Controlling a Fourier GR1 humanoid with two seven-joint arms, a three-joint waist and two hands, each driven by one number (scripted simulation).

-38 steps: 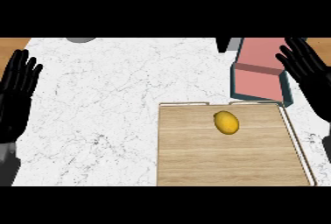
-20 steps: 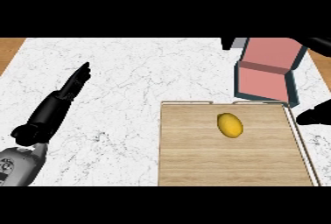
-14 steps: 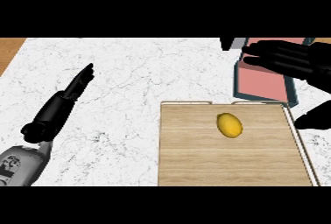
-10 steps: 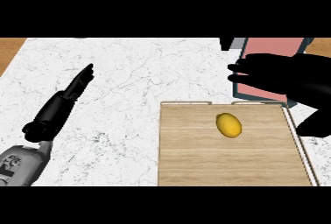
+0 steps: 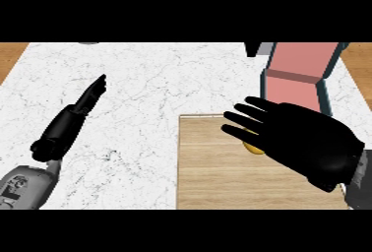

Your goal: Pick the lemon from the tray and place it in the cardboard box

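A yellow lemon lies on the wooden tray and is mostly hidden under my right hand. That hand hovers over it with fingers spread and straight, pointing left. I cannot tell whether it touches the lemon. The cardboard box, pink inside with a dark teal rim, stands beyond the tray at the back right. My left hand rests at the left on the white marble counter, fingers straight and pointing away from me.
The marble counter spreads between my left hand and the tray. A small dark object sits by the box's far left corner. Wooden flooring shows past the counter's left and right edges.
My right hand has come down and left from over the box onto the tray and now covers most of the lemon. My left hand has stayed still.
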